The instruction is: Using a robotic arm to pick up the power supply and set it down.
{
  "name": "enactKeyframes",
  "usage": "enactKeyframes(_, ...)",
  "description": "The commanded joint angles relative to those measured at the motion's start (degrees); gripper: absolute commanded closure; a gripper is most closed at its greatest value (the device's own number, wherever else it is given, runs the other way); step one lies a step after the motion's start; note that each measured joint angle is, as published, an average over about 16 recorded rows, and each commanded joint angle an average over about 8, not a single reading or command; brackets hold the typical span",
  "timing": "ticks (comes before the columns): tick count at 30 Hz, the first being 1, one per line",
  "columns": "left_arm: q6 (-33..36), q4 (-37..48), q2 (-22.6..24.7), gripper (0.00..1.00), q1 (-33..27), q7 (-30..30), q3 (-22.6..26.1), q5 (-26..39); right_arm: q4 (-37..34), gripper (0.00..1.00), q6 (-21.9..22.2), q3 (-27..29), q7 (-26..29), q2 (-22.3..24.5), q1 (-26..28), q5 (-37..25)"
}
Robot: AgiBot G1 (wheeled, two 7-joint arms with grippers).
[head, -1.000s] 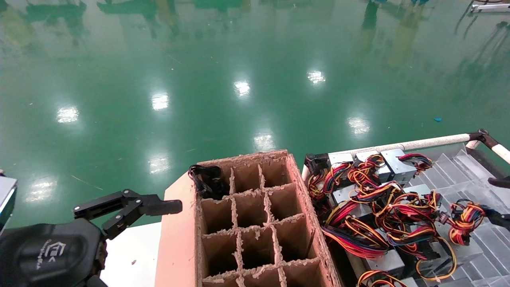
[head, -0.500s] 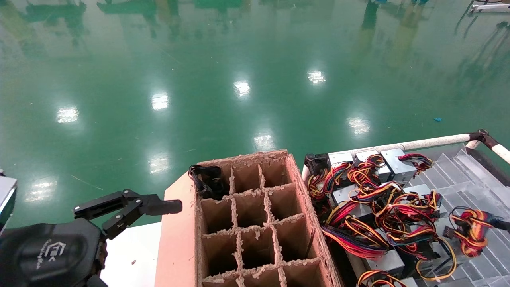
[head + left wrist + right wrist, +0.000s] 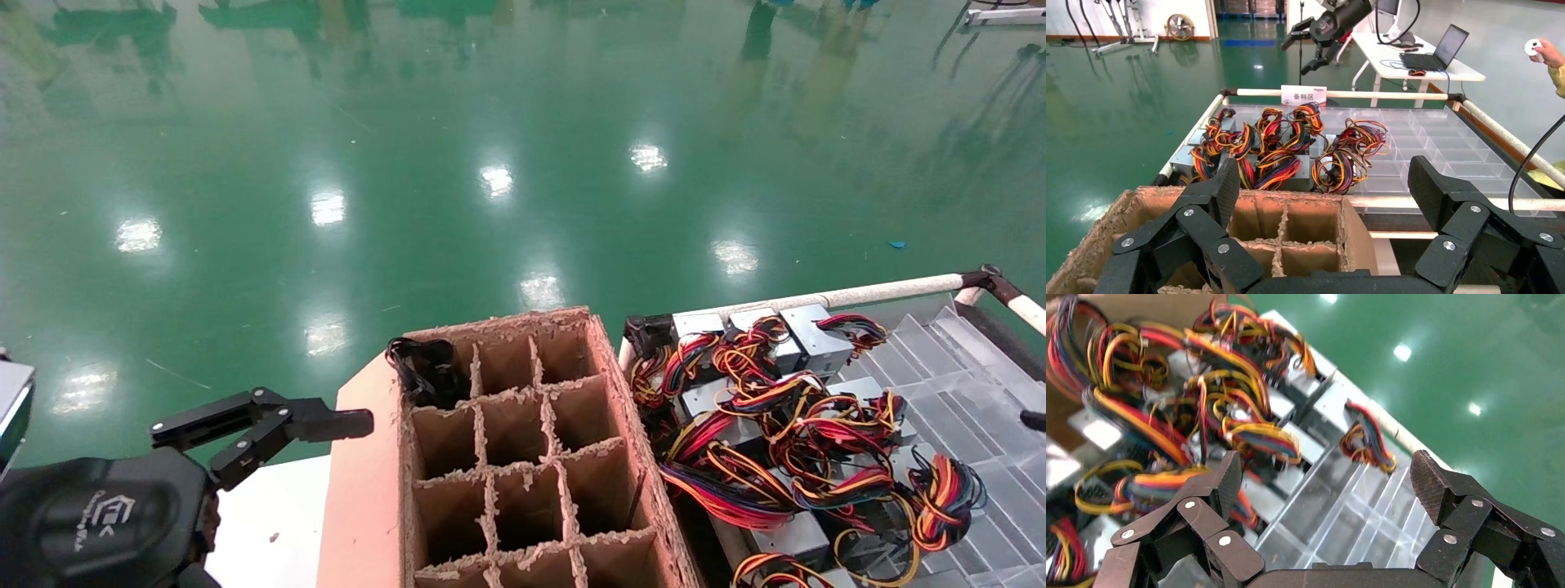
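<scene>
Resting spot of the power supply [image 3: 940, 498]: at about 4 o'clock in the head view, on the clear tray [image 3: 972, 384], touching the wire pile's near-right edge.
Look: red, orange, yellow, black and blue wires in one tight coil; its grey box is mostly hidden under them.
Right gripper [image 3: 1324, 496]: fingers spread wide, holding nothing; the wrist view looks down on tray and wires. In the head view only a dark tip shows at 3 o'clock, at the frame edge.
Change: a second ago the coil hung higher and farther right, at the right fingers; now it lies lower, apart from them.
Left gripper [image 3: 270, 429]: parked at 8 o'clock, fingers open and empty, over the white bench [image 3: 270, 523].
Around: other grey supplies with sprawling wires [image 3: 768, 408] crowd the tray's left part.
Carton [image 3: 523, 457]: brown, divided into cells, at 6 o'clock beside the tray; a black cable [image 3: 421, 371] fills its far-left cell.
</scene>
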Motion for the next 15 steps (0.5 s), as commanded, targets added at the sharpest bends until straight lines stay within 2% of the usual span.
enactKeyframes(1, -0.01, 0.01, 0.0, 0.0, 0.0, 0.0, 0.0, 0.0, 1.1, 0.0, 0.02, 0.2, 0.6, -0.08, -0.61, 0.64)
enactKeyframes(15, 0.0, 0.01, 0.0, 0.0, 0.0, 0.01, 0.01, -0.01, 16.19, 0.0, 0.85, 3.68, 8.87, -2.38, -11.84, 11.4)
